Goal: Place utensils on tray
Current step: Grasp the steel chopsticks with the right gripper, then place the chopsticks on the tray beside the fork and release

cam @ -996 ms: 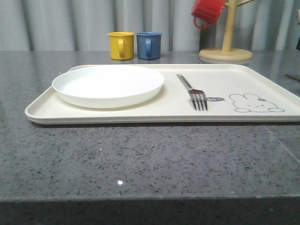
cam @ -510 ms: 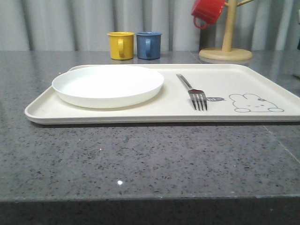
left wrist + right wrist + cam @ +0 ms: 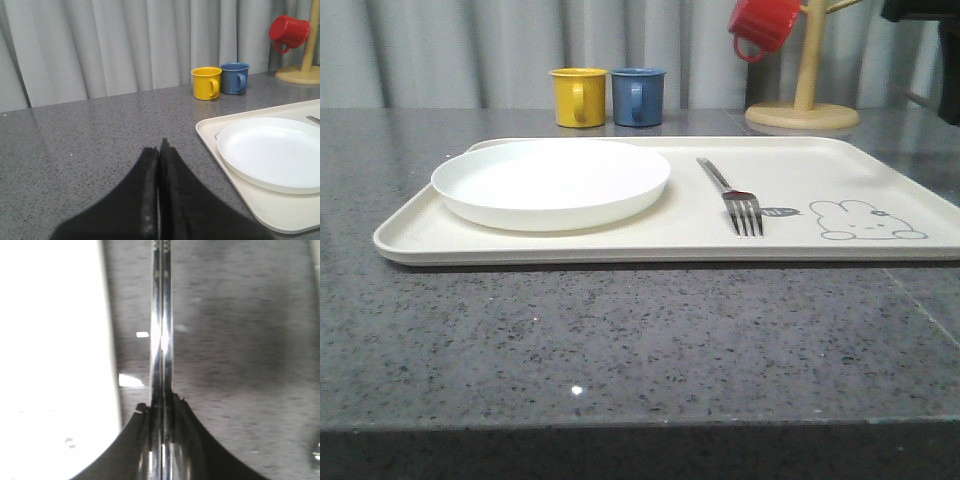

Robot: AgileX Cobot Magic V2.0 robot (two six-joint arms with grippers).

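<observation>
The right gripper (image 3: 161, 412) is clamped on a pair of slim steel chopsticks (image 3: 162, 330), carried over the grey countertop (image 3: 620, 340) just beside the bright edge of the cream tray (image 3: 410, 235). The left gripper (image 3: 159, 165) hangs idle with its jaws pressed together on nothing, near the tray's left end.

On the tray sit the round white plate (image 3: 550, 180), at the left, and the steel fork (image 3: 732, 197) right of it, tines toward the camera and handle running back toward the mugs.

The step in hand looks like delivering the chopsticks; the next move calls for shifting them over the tray's bare surface before lowering and releasing.

Their long axis runs straight out from the fingers, both sticks lying tight together and parallel to the tray's edge.
</observation>
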